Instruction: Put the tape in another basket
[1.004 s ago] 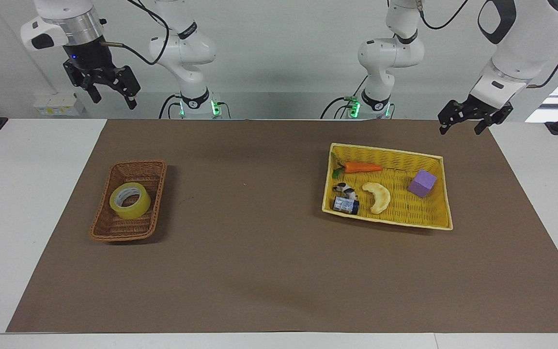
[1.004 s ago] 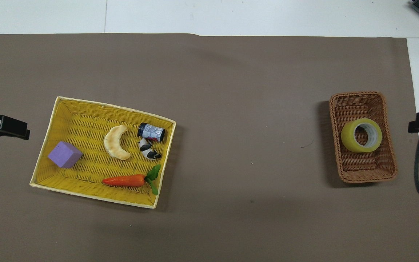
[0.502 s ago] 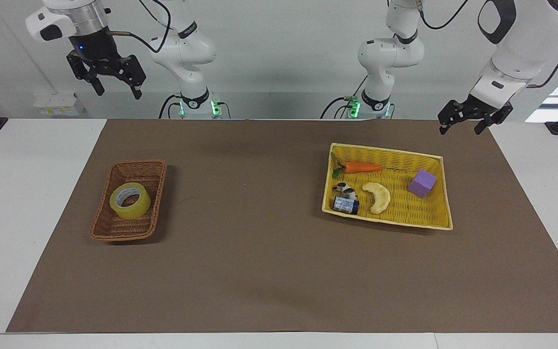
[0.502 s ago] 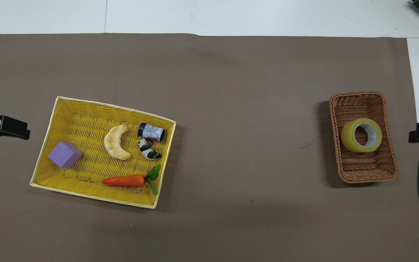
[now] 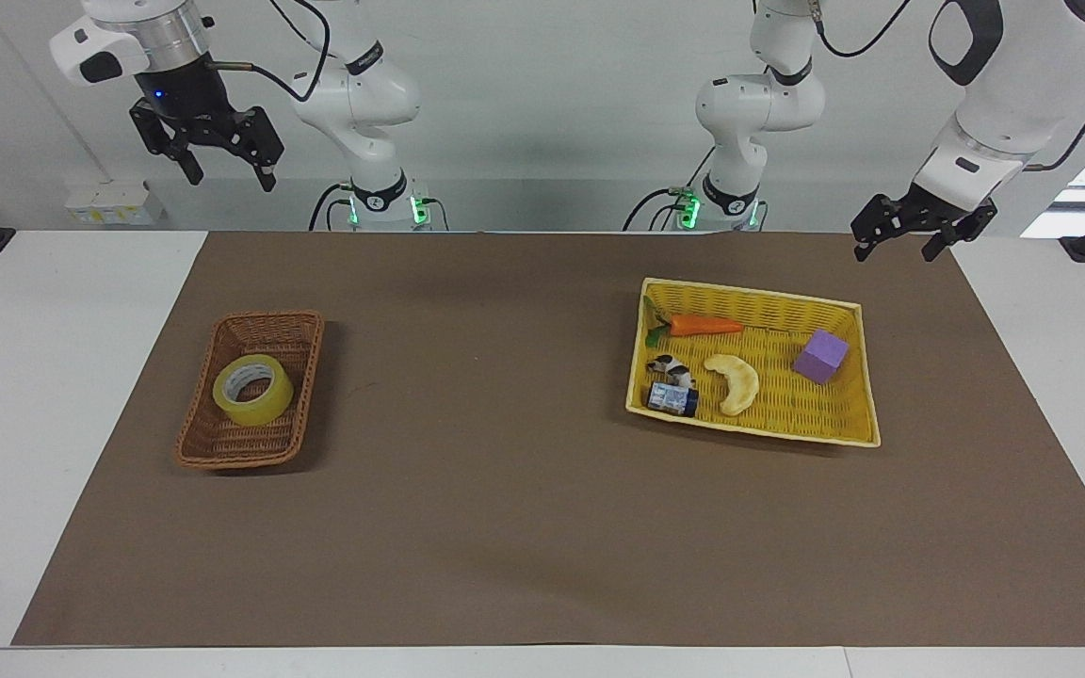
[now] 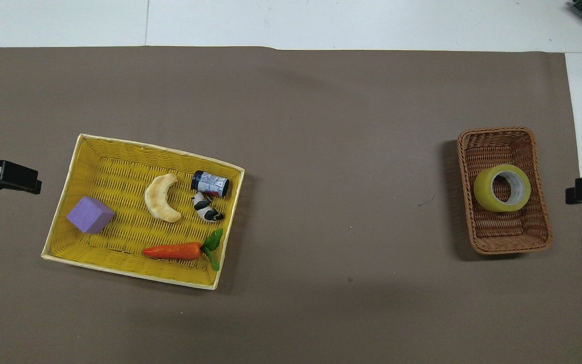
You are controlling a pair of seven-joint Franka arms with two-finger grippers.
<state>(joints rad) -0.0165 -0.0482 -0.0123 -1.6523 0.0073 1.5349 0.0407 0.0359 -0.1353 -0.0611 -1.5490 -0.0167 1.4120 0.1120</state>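
Note:
The yellow tape roll [image 5: 252, 389] with a white-grey core lies in the narrow brown wicker basket [image 5: 293, 330] toward the right arm's end of the table; it also shows in the overhead view [image 6: 502, 187], in the basket [image 6: 495, 134]. My right gripper [image 5: 228, 179] is open and empty, raised high over the table's edge by the robots, well clear of the basket. My left gripper [image 5: 893, 252] is open and empty, raised over the mat's corner beside the yellow tray basket [image 5: 750, 290].
The yellow tray basket [image 6: 89, 143] holds a carrot [image 5: 703, 326], a pale banana-like toy [image 5: 736, 381], a purple cube [image 5: 822, 356], a small cow figure [image 5: 672, 367] and a small can [image 5: 672, 399]. A brown mat [image 5: 505, 471] covers the table.
My right gripper has barely moved and is now still. The left arm, the tape and both baskets have not moved.

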